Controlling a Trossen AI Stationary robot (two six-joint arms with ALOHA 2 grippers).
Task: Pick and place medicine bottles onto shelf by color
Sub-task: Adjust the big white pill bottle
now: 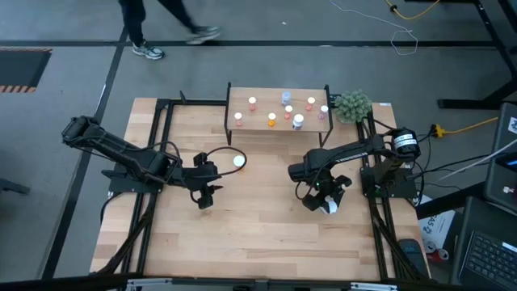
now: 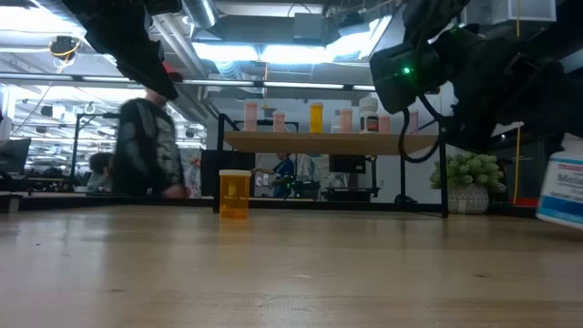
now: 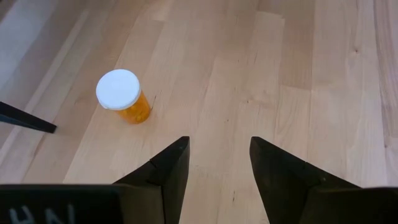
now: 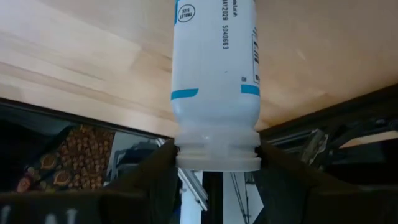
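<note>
1. High view: the left gripper (image 1: 206, 196) hovers with nothing in it near an orange white-capped bottle (image 1: 239, 161); small bottles stand on the light-wood shelf (image 1: 279, 114).
2. Left wrist view: its fingers (image 3: 169, 169) are parted, empty.
3. Right wrist view: the right gripper (image 4: 214, 163) clamps a white blue-banded bottle (image 4: 216, 81).

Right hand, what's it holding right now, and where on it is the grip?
The right hand holds a white bottle with blue bands, its fingers clamped at the neck just under the body. The left hand is open and holds nothing.
</note>
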